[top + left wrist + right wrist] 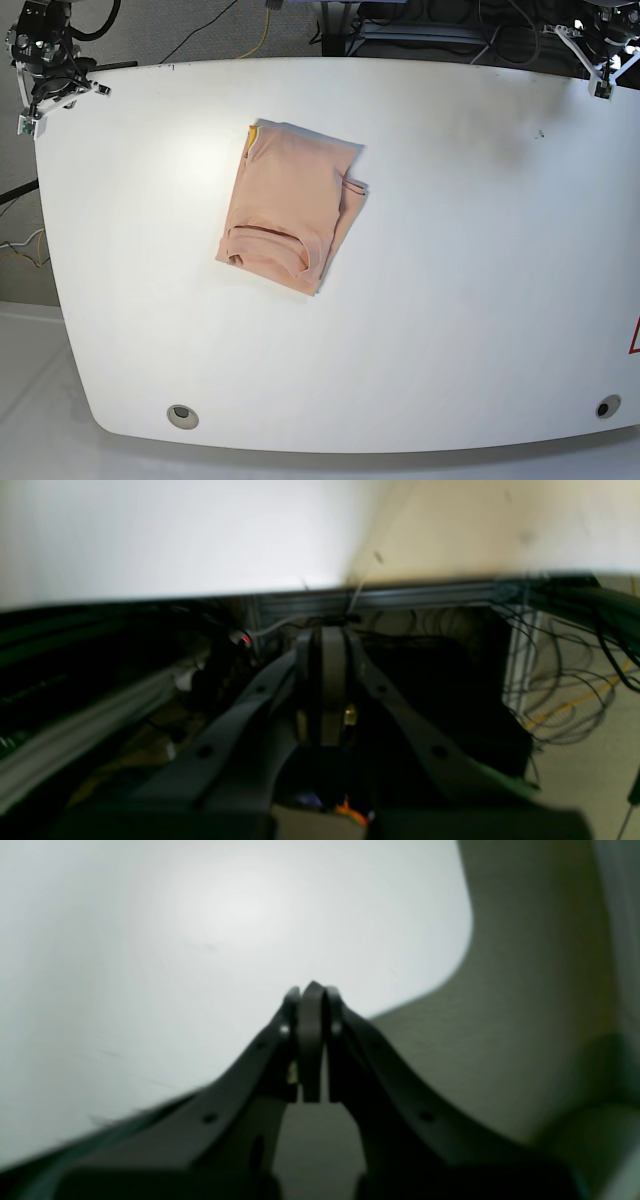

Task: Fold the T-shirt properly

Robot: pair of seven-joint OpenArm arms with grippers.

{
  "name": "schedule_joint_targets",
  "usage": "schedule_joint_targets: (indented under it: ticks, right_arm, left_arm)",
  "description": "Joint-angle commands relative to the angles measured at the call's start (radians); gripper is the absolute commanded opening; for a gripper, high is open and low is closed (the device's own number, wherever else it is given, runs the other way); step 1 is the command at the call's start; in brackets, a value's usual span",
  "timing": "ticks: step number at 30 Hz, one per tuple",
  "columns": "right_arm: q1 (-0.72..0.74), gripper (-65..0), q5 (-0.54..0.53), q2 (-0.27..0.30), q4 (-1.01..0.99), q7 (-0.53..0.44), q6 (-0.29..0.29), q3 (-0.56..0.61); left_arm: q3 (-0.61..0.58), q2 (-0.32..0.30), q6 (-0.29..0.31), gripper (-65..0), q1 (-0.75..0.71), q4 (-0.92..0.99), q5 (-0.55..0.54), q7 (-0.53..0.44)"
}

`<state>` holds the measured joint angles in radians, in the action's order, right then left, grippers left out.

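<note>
The peach T-shirt (290, 205) lies in the base view as a compact, slightly tilted rectangle left of the table's middle, with a yellow tag (252, 135) peeking out at its far left corner. My right gripper (55, 90) hangs over the table's far left corner, well away from the cloth. In its wrist view the right gripper (312, 987) is shut with nothing in it. My left gripper (600, 70) sits at the far right corner, and the left gripper (330, 630) shows its fingers pressed together and empty. No cloth shows in either wrist view.
The white table (450, 250) has a round hole near each front corner (181, 415) (607, 407). Behind its far edge run a metal rail (400, 597) and loose cables (565, 680), one yellow. A red mark (634, 335) sits at the right edge.
</note>
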<state>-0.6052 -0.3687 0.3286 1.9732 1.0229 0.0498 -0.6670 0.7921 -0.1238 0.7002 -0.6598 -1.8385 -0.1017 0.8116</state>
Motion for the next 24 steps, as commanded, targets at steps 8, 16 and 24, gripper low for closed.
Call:
schedule_joint_targets:
  ticks: [8, 16, 24]
  right_arm:
    - [0.029, -65.0, 0.313, -0.138, -0.007, -0.034, 0.262, -0.106]
    - [0.081, -65.0, 0.606, -0.243, -0.117, -0.131, 0.49, -0.184]
    - [0.149, -65.0, 0.804, -0.319, -0.3, -0.306, 0.645, -0.317]
  left_arm:
    - [0.002, 0.031, -0.002, -63.3, -0.025, 0.003, 0.07, -0.018]
    - [-0.069, 0.077, -0.002, -63.3, -0.022, 0.058, 0.178, -0.07]
    - [-0.132, 0.103, -0.002, -63.3, -0.022, 0.102, 0.239, -0.119]
